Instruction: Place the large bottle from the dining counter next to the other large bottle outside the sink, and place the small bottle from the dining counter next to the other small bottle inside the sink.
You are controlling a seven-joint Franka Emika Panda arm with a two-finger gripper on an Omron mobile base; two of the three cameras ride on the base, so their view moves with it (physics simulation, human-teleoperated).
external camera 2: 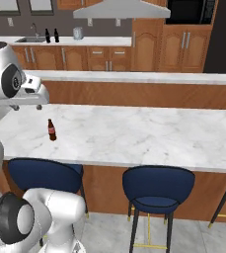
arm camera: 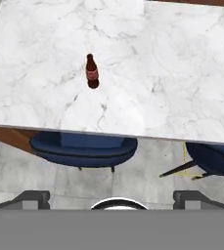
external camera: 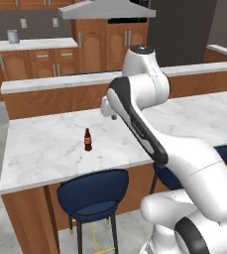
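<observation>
Marble-topped and long, the dining table [external camera: 50, 144] is carrying a single small brown bottle [external camera: 87, 140] with a red label, standing upright toward its left end and well apart from the table's edges. You are looking at an arm that is rising over the near side of the table, its claw [arm camera: 111, 195] hanging above the floor in front of the table edge; the two dark fingertips [arm camera: 33, 197] are sitting far apart at the bottom of the hand view, so the claw is spread wide and holding nothing. From the hand view the bottle is lying ahead of the claw and well apart from it, with a blue stool [arm camera: 84, 149] tucked under the table edge between them. A second blue stool [external camera 2: 156, 190] is standing further along. Across the kitchen in the right base view, the sink [external camera 2: 29, 39] is sitting in the far worktop, with two dark bottles [external camera 2: 51, 35] standing just beside it on the worktop.
</observation>
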